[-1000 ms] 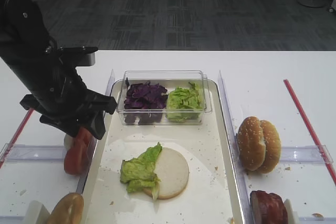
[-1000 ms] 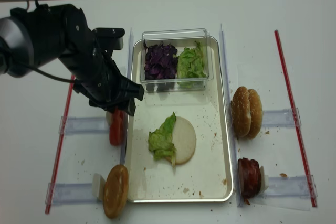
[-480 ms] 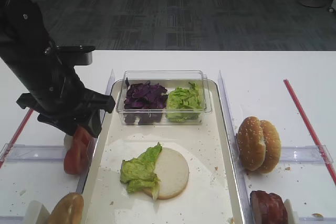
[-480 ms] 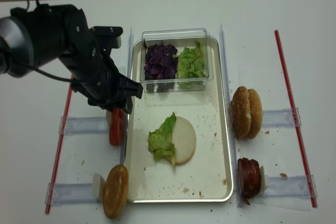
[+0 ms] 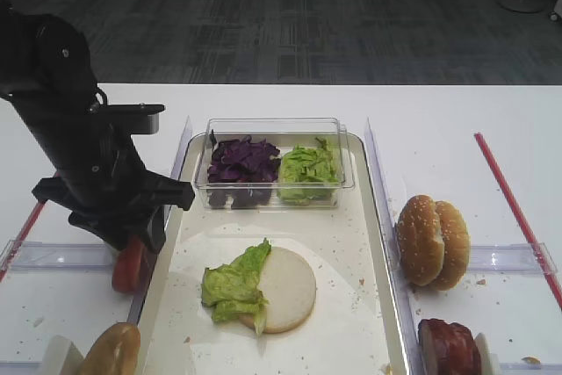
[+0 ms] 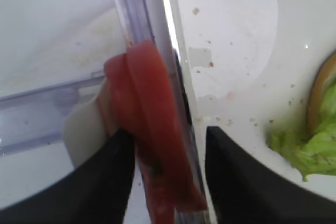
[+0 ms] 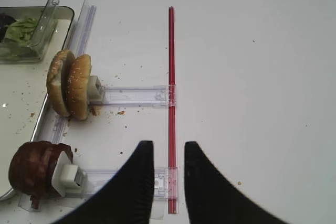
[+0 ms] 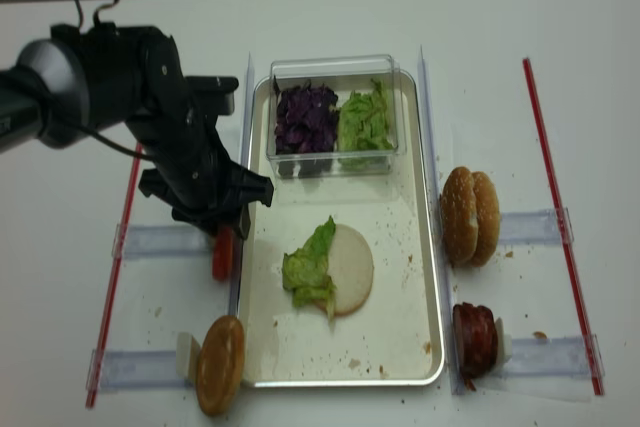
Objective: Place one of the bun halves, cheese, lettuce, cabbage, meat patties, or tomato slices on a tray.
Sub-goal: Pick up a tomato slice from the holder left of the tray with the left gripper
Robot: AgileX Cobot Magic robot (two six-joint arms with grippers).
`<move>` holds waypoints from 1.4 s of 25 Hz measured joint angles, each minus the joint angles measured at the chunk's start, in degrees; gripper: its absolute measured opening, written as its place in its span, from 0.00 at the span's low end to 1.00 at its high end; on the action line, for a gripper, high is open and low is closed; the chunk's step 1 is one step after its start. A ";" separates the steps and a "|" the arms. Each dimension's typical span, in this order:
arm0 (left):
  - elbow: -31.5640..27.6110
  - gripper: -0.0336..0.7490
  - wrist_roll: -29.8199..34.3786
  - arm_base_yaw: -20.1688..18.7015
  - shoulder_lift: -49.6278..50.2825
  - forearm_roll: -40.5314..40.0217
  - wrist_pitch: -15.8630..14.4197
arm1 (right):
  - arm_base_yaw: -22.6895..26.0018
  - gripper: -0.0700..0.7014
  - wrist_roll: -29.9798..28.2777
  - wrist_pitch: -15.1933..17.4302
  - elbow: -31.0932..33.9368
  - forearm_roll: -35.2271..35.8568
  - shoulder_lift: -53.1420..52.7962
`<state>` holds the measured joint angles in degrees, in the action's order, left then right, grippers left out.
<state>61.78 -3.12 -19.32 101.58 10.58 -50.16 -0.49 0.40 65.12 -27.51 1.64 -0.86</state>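
Left gripper (image 6: pixel 165 177) straddling the upright tomato slices (image 6: pixel 149 129) beside the tray's left rim

Exterior high: the slices (image 5: pixel 128 263) stand just outside the tray (image 5: pixel 369 217), on whose middle lie a bun half (image 5: pixel 288 289) and lettuce (image 5: pixel 233 285). Left wrist: fingers (image 6: pixel 113 177) flank the slices; whether they pinch them I cannot tell. Right wrist: the right gripper (image 7: pixel 168 177) hangs over the counter (image 7: pixel 252 51), fingers drawn together on nothing.

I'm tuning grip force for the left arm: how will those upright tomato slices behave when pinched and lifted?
The tomato slices look thin and glossy, so probably soft, wet and slippery. Two or so stand pressed together; they may stick or slide apart. The left gripper straddles them, jaws apart; a hard squeeze would likely crush them.
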 joint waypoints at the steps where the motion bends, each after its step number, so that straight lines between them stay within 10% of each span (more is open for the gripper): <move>1: 0.10 0.42 0.00 0.00 -0.02 0.00 -0.12 | 0.00 0.34 0.00 0.00 0.00 0.00 0.00; 35: 8.57 0.39 0.00 0.00 0.02 -0.86 -6.65 | 0.00 0.34 0.00 0.00 0.00 0.00 0.00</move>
<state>70.35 -3.12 -19.32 101.60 9.72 -56.80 -0.49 0.40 65.12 -27.51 1.64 -0.86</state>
